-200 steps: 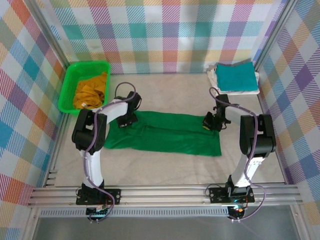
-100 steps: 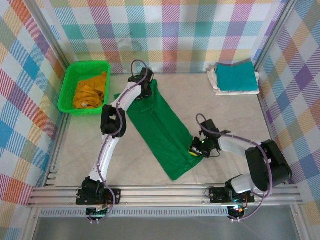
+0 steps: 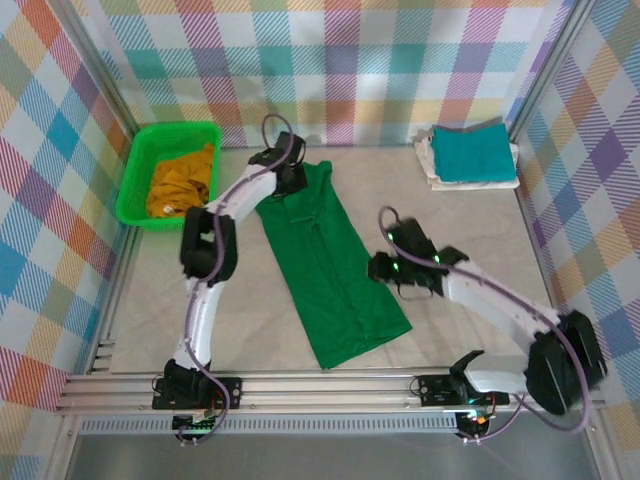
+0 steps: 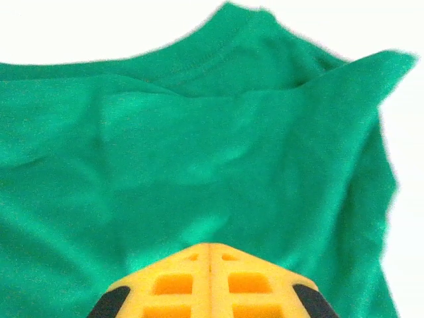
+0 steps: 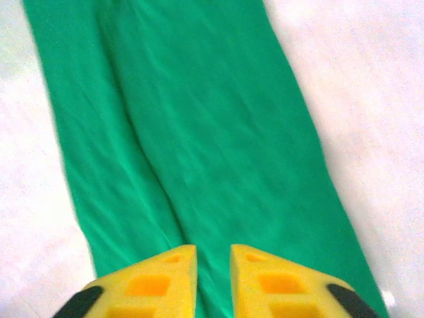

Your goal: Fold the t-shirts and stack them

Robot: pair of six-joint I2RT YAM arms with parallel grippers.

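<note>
So the green shirt [image 3: 335, 265] is lying mid-table as a long narrow strip, running diagonally from the far side down toward the front rail [image 3: 330, 385]. The teal shirt [image 3: 470, 150] is already folded on top of the white shirt [image 3: 475, 183] in the far right corner, and the mustard shirt [image 3: 180, 182] is bunched up in the basket [image 3: 133, 180]. The left pincer [image 4: 209, 248] is at the collar end with its fingers pressed together. I can't see any cloth between them, but honestly can't rule out a bit being caught. The right pincer [image 5: 213, 250] is raised over the strip near its right edge, fingers a crack apart, nothing in them. My worry is that if the left one lifts off with fabric snagged, it'll drag the collar end and mess up the fold. One corner up there already sticks out crooked. Also the strip sits skewed, so a fold from here could come out lopsided, and the hem end is close to the rail, so a tug that way could hang it off the table [image 3: 480, 260]. No brands, tags or writing I can read on anything.
</note>
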